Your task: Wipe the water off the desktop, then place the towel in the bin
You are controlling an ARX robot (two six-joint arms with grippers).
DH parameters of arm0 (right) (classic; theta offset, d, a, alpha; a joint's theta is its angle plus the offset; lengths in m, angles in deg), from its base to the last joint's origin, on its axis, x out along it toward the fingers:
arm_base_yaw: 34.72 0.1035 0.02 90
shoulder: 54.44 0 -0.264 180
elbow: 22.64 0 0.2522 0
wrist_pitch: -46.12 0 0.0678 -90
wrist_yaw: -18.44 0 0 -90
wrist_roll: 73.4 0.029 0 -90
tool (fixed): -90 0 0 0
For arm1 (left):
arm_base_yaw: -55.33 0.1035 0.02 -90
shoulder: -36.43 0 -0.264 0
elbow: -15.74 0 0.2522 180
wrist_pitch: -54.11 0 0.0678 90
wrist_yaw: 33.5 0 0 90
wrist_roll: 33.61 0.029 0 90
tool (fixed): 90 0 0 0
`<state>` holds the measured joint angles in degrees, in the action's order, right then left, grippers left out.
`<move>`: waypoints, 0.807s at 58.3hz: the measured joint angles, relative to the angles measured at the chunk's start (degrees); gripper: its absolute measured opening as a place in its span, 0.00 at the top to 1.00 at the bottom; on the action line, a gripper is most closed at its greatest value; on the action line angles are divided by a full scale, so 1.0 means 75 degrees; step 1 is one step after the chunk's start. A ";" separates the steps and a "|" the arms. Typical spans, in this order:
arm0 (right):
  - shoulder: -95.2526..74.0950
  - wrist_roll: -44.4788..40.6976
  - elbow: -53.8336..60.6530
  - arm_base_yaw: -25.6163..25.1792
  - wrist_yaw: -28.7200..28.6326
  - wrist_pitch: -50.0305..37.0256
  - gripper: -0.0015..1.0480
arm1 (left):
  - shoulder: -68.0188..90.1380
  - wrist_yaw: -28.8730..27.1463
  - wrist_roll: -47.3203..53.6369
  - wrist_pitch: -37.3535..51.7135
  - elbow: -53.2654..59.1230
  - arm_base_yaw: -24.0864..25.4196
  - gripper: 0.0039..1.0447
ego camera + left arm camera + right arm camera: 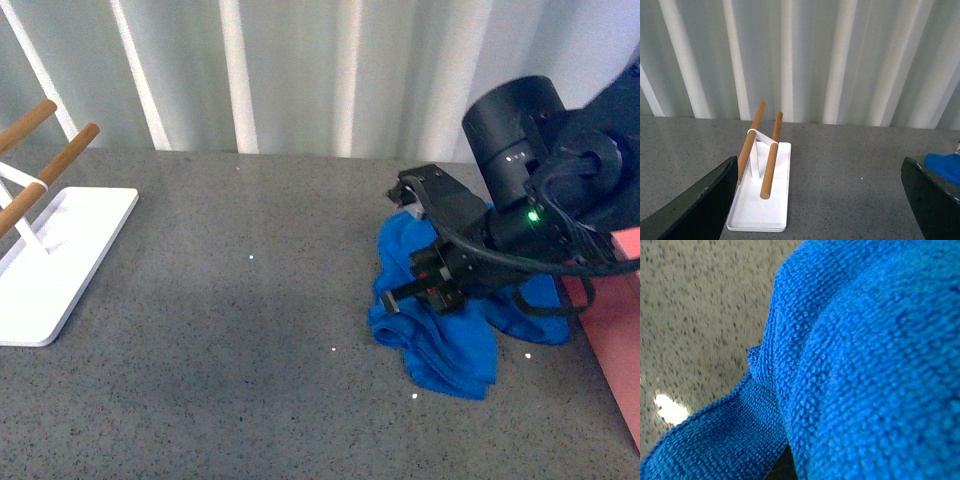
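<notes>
A crumpled blue towel (440,335) lies on the dark grey speckled desktop (230,330) at the right. My right gripper (412,248) is closed on the towel. The towel (855,365) fills the right wrist view, hiding the fingers; a strip of desktop (695,310) shows beside it. The salmon-pink bin (618,320) shows only as a corner at the right edge. My left gripper (820,200) is open and empty above the desktop (850,175), out of the front view. A corner of the towel (945,167) shows there. I see no water.
A white rack base (50,260) with two wooden rods (45,165) stands at the left edge of the desktop; it also shows in the left wrist view (762,192). A pleated white curtain (300,70) closes the back.
</notes>
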<state>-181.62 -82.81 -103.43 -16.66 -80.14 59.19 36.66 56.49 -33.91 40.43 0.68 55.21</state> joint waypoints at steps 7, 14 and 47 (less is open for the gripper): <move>-0.0306 0.0093 -0.0702 0.0262 -0.0064 0.0297 0.95 | 0.0000 0.0000 0.0000 0.0000 0.0000 0.0000 0.06; -0.0653 0.0251 -0.1355 0.0632 -0.0221 0.0533 0.95 | 0.0000 0.0000 0.0000 0.0000 0.0000 0.0000 0.06; -0.0892 0.1189 -0.1352 0.1886 -0.1425 -0.0096 0.95 | 0.0000 0.0000 0.0000 -0.0003 0.0000 0.0000 0.06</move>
<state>-188.31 -73.89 -113.57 -2.52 -90.83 58.47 36.66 56.49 -33.91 40.41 0.68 55.21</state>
